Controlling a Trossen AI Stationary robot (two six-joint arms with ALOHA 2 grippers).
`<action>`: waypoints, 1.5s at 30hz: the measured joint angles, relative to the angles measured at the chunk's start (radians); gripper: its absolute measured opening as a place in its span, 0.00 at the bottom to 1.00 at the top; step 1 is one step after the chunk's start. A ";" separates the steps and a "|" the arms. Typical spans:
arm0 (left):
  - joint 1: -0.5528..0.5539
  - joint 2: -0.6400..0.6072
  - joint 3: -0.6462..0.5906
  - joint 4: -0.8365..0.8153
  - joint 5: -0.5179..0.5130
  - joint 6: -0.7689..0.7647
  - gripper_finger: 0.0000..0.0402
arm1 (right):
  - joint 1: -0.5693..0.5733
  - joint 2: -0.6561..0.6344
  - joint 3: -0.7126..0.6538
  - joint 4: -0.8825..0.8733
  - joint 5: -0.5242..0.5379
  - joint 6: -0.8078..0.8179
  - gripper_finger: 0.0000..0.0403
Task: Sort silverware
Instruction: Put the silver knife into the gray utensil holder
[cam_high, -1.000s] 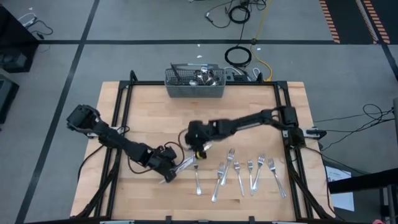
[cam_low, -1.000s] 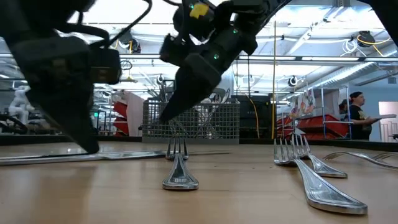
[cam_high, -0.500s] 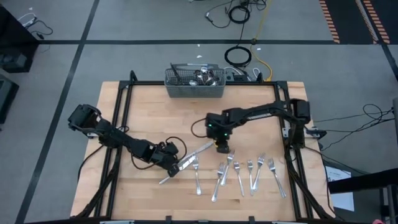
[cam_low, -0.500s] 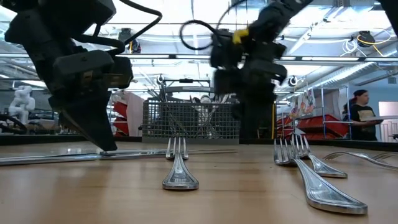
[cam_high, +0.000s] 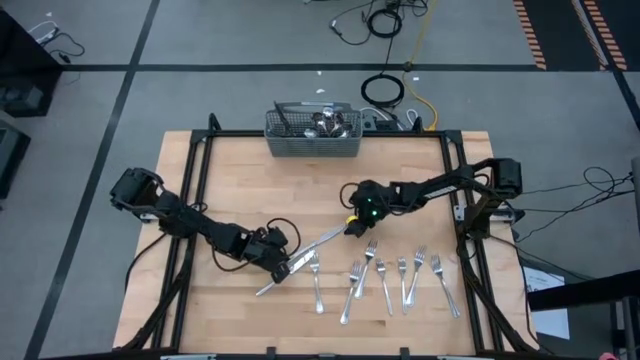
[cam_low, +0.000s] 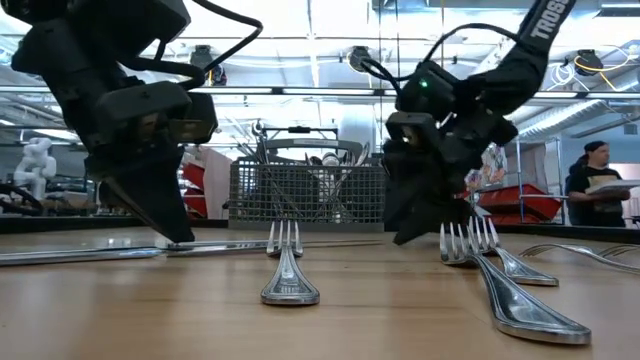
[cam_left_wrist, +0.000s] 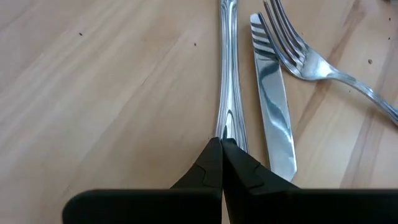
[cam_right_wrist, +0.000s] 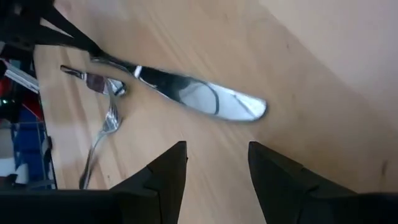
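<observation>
In the wire basket (cam_high: 313, 143), jumbled silverware (cam_high: 325, 123).

The pieces standing in the basket (cam_high: 313, 133) at the worktop's far edge are too small to tell apart. The left gripper (cam_high: 283, 268) covers part of the knife (cam_high: 322, 243), whose blade end runs out of the left wrist view.

Grey floor (cam_high: 200, 40) crossed by dark tape lines, cables (cam_high: 385, 90) coiled behind the wooden table (cam_high: 250, 190).
</observation>
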 joint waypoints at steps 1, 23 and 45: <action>0.004 0.000 0.000 0.001 0.000 0.000 0.00 | 0.001 0.000 -0.012 0.017 0.003 0.017 0.41; 0.017 0.001 -0.002 0.020 0.006 0.002 0.00 | 0.018 -0.003 -0.017 0.035 0.136 0.134 0.41; 0.058 0.005 -0.004 0.081 -0.011 0.005 0.00 | 0.097 0.040 -0.018 0.115 0.326 0.504 0.41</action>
